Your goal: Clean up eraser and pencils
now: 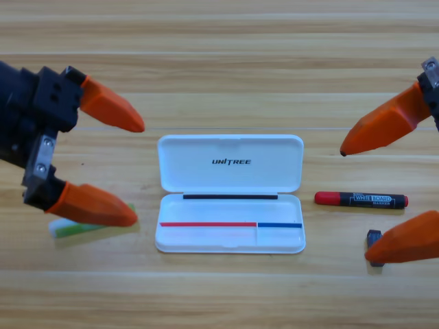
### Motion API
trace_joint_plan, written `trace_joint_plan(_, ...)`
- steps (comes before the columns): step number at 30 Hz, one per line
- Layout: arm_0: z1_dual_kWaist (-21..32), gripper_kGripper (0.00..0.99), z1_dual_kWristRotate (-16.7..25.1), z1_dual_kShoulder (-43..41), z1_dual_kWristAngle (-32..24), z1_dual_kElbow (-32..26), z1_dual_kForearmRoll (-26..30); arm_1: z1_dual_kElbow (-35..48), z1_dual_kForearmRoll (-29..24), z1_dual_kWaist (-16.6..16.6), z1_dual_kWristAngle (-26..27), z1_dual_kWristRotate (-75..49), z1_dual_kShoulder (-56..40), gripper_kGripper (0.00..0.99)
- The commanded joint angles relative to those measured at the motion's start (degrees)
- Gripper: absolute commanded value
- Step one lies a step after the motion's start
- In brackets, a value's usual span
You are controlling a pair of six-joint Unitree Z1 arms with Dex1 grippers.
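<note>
- The left gripper [139,171] is seen at the picture's left edge, its two orange jaws spread wide apart, one above the other, with nothing held between them.
- A pen [68,228], green and white, is found on the wooden table [219,68] under the lower jaw of the left gripper; it is partly hidden by that jaw, and contact cannot be told.
- A white case [230,195] printed "UNITREE" is laid open in the middle of the table, its lid folded back toward the top of the picture, just right of the left gripper's tips.
- A red marker [361,200] with a black band printed "WHITE BOARD MARKER" is laid flat just to the right of the case, its red cap pointing toward the case.
- The right gripper [354,203] is seen at the right edge, its jaws spread; the marker is placed between the upper and lower jaw as viewed, touched by neither.
- A small dark object [372,238] is partly covered by the lower jaw of the right gripper; what it is cannot be told.
</note>
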Motion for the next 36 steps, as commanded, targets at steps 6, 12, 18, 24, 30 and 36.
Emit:
trace_joint_plan(6,-1.1,0.99,0.2,-0.1,0.7,-0.1,1.5,0.9,1.2,2.0,0.4,0.0,2.6,0.985)
trace_joint_plan(12,-1.1,0.99,0.2,0.0,0.8,-0.8,2.4,1.8,1.2,2.0,0.4,0.9,1.6,0.985)
trace_joint_plan(18,-1.1,0.99,0.1,0.1,7.0,-3.5,5.3,2.7,1.4,-0.3,0.2,5.4,1.7,0.985)
trace_joint_plan(24,-0.8,0.99,0.1,3.4,18.4,-12.1,13.2,2.6,4.1,-4.6,-5.1,16.7,4.3,0.983)
trace_joint_plan(30,5.7,0.989,2.4,11.6,22.2,-20.9,21.7,2.6,4.1,-5.8,-21.3,33.7,10.7,0.983)
trace_joint_plan(36,8.7,0.99,4.5,17.7,25.5,-23.2,24.4,-1.1,9.9,-6.8,-25.5,40.6,19.8,0.977)
